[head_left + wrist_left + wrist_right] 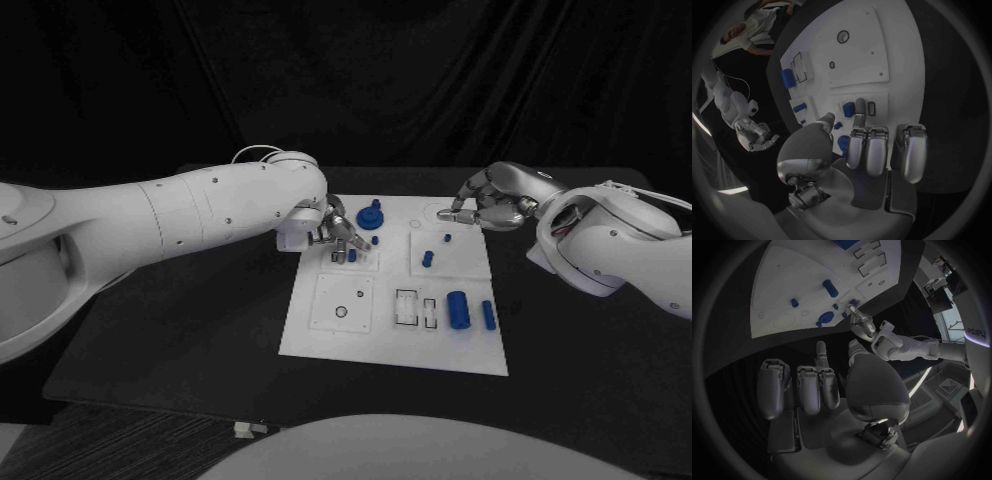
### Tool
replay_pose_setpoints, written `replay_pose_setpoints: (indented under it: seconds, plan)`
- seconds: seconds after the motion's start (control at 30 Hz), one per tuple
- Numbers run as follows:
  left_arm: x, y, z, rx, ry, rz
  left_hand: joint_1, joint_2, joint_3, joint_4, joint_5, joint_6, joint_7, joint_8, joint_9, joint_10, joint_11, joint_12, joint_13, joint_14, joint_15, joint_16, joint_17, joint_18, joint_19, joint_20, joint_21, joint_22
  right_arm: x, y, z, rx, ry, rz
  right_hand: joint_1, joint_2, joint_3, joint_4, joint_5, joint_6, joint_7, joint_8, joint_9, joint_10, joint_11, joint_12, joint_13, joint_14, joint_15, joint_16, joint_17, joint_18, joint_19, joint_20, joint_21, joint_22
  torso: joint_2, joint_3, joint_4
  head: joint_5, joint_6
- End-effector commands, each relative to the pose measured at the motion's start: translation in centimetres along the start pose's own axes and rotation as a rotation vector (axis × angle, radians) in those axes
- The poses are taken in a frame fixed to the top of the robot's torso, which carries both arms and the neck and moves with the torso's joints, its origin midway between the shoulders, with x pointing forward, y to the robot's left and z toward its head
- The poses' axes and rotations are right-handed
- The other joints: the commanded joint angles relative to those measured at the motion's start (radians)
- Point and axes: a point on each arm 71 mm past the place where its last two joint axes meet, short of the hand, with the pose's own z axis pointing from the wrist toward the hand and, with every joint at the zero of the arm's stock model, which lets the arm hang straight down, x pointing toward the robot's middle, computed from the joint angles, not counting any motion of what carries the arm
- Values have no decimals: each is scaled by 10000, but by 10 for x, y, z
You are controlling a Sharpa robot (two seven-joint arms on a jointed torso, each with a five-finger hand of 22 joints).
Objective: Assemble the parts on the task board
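Two silver hands work over the white task board (325, 335) that lies in the middle of the black worktop (188, 320). In the head view the left hand (329, 228) sits at the board's upper left part, its fingers (346, 240) reaching down to a small blue part (351, 256) set in a marked square there. The left wrist view shows that part (848, 109) between the tip of one outstretched finger and the thumb tip, not pinched, with a gap on the thumb's side, while the other fingers (878, 150) are curled toward the palm. Whether the fingertip actually presses on it I cannot tell for certain.

The right hand (490, 203) hovers at the board's upper right corner, fingers curled inward with nothing seen in them; in the right wrist view one of its fingers (821, 354) points toward the board's edge and the rest (801, 387) are folded.

Several blue pieces rest on the board: a knobbed part (371, 215) just right of the left hand, a small peg (428, 259) in the centre right square, a large cylinder (457, 309) and a slimmer bar (489, 315) at the lower right, close together but apart.
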Motion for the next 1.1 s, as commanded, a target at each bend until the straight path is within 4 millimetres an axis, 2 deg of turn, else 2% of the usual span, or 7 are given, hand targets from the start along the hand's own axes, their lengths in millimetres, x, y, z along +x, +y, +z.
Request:
replay_pose_setpoints:
  seconds: [0.03,0.33,0.43,0.53,0.63,0.8,1.1]
  plan:
    - [-1,-1,-2,513,-521,-375,-413,-259,-687,461,-138,-18,94,-89,194,1097,-3,216,2619,1108,-65,133,2666,40,435,-22,-112,1852,0,-3,-1,189,-9,-12,56,81,266,13,111,-129,-19,147,147,886,82,166,2678,953,60,-127,2189,202,260,68,-156,2199,1,1,-1,-30,0]
    - [-22,3,-33,1325,-1984,-614,316,-69,-1451,779,-137,41,-14,310,683,1097,-90,216,2619,1108,-148,133,2666,-1,572,-97,3,1999,-2,-8,-4,263,-118,1,54,59,247,21,101,-139,-17,147,147,886,83,166,2678,953,61,-128,2187,202,260,68,-158,2198,-2,-6,-3,-38,0]
    - [-40,2,-52,1647,-2938,-344,770,248,-1647,743,-17,-28,-80,843,1314,1097,-136,216,2619,1108,-172,133,2666,-28,649,-122,74,2088,-3,-9,-5,242,-192,9,52,55,243,23,99,-141,-17,147,147,886,83,166,2678,953,61,-128,2187,203,260,69,-160,2198,-6,-10,1,-49,0]
    - [-57,4,-69,1678,-3634,-27,1235,456,-2137,768,392,-526,-153,1860,2753,1097,-207,216,2619,1108,-233,133,2666,-50,709,-166,129,2167,-4,-10,-5,231,-267,12,51,52,239,26,98,-141,-17,148,148,886,83,166,2678,952,61,-129,2185,201,263,69,-154,2200,-7,-8,8,-45,0]
    - [-67,9,-77,1449,-3831,135,1552,621,-2247,735,707,-791,-166,2186,3286,1097,-226,216,2619,1108,-253,133,2666,-68,750,-170,172,2222,-5,-10,-5,222,-298,13,51,52,239,26,98,-141,-17,148,148,886,83,166,2678,952,61,-129,2185,201,263,69,-154,2200,-9,-11,11,-21,0]
    - [-86,22,-80,750,-3840,315,2408,829,-2224,472,1218,-1190,-176,2466,3886,1097,-209,216,2619,1108,-244,133,2666,-64,745,-182,158,2228,-4,-10,-5,161,-288,9,51,47,233,29,97,-142,-17,150,149,886,83,166,2678,954,61,-125,2192,203,260,69,-161,2197,-4,0,1,20,0]
    - [-102,36,-59,-243,-3354,360,2666,899,-2236,405,1144,-1327,-149,2431,3980,1097,-187,216,2619,1108,-223,133,2666,-54,718,-167,124,2207,-4,-8,-5,19,-227,11,112,58,239,12,121,-141,-21,162,154,886,79,166,2678,956,60,-122,2196,201,264,69,-155,2200,-1,16,12,-53,0]
